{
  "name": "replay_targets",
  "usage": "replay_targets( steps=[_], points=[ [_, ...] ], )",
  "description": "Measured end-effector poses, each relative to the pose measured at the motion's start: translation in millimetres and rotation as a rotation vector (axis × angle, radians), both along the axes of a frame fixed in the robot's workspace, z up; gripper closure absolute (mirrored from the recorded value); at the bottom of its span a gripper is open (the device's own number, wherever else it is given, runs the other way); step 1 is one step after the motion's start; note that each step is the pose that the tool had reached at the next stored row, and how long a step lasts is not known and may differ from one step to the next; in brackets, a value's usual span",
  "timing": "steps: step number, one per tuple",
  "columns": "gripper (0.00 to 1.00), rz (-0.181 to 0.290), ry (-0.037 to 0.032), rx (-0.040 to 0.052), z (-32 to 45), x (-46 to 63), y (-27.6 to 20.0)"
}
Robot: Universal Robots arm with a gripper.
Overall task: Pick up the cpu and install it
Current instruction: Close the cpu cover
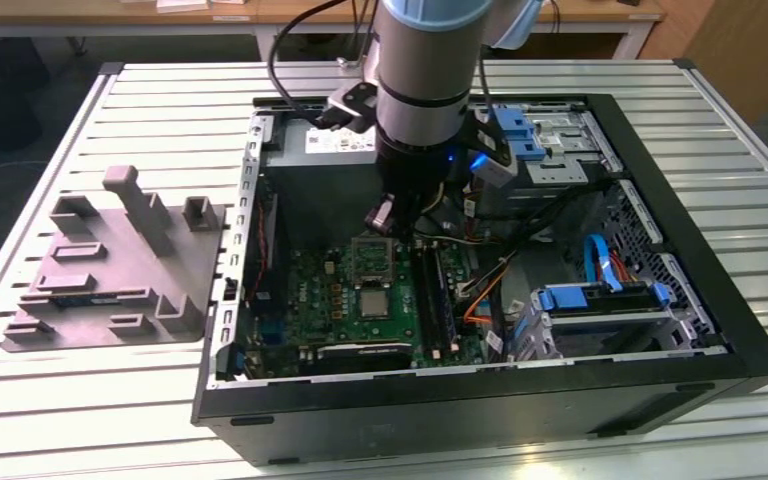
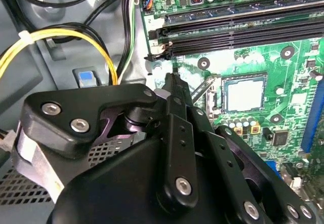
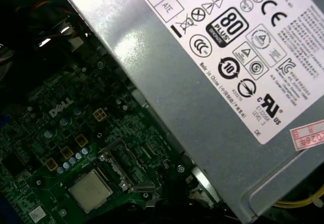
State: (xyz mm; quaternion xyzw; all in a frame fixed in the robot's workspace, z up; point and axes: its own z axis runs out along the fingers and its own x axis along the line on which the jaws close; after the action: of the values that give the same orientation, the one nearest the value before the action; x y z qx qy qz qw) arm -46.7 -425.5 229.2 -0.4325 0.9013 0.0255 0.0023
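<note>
Cpu (image 2: 245,93) sits flat in its socket near the middle of the motherboard (image 2: 298,67). The gripper (image 1: 404,222) hovers above, closed. A slightly crooked seating could bend socket contacts.

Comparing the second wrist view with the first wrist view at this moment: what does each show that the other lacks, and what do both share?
Second wrist view alone: the black metal gripper linkage up close, the long black memory slots, and yellow and black cables.

First wrist view alone: the large silvery-grey power-supply box with its printed label, beside the board.

Both wrist views: the green motherboard and the small square silvery-topped cpu lying flat in its socket, with nothing gripping it.
</note>
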Motion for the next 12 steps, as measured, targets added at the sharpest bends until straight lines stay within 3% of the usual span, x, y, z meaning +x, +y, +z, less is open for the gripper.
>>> replay_targets(
  steps=[12],
  points=[
    [0.89,0.088,0.0101,0.0001,5.2,0.0,1.9]
  ],
)
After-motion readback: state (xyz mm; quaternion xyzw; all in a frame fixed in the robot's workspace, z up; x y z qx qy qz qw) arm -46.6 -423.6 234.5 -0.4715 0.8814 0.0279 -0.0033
